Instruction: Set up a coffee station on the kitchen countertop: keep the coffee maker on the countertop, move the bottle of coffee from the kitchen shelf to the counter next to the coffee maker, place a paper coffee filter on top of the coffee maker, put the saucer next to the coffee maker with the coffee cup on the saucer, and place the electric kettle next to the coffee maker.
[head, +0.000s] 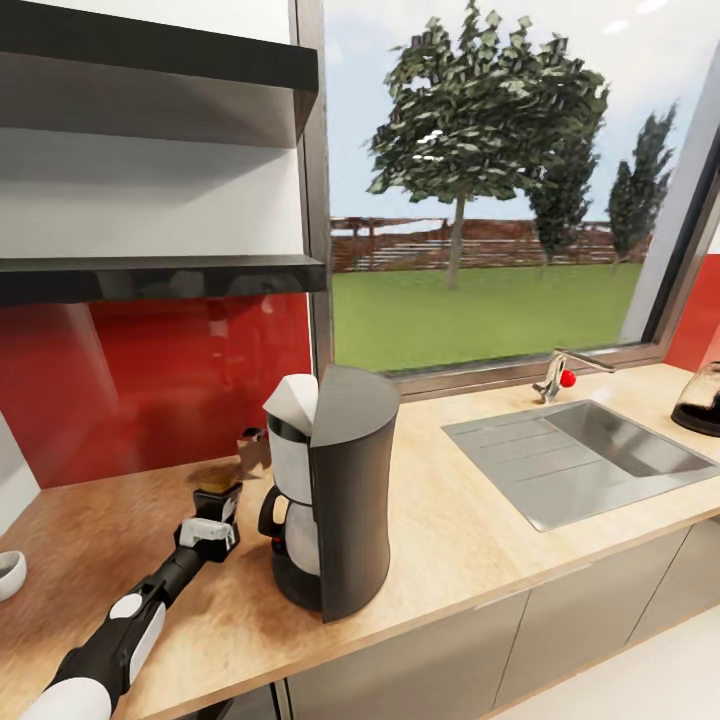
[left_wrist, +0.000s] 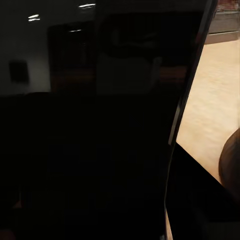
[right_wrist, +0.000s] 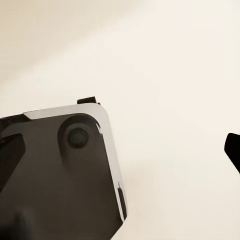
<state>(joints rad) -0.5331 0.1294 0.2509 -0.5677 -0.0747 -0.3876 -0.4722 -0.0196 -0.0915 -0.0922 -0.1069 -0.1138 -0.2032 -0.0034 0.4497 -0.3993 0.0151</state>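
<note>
The black coffee maker (head: 335, 490) stands on the kitchen countertop (head: 470, 540) with a white paper coffee filter (head: 295, 400) on its top. Just to its left, my left gripper (head: 220, 503) sits low over the worktop around a small dark thing with a tan top, which looks like the bottle of coffee (head: 211, 489). Whether the fingers press it is unclear. In the left wrist view the coffee maker's dark body (left_wrist: 100, 130) is very close. Both boards of the kitchen shelf (head: 160, 275) look bare. The electric kettle (head: 700, 400) stands far right. A white cup or saucer (head: 8, 572) is cut by the left edge.
A steel sink (head: 580, 460) with a tap (head: 560, 375) lies right of the coffee maker, under the window. A small tan-brown shape (head: 251, 446) sits at the foot of the red backsplash. In the right wrist view, a grey robot part (right_wrist: 60, 175) hangs over pale floor.
</note>
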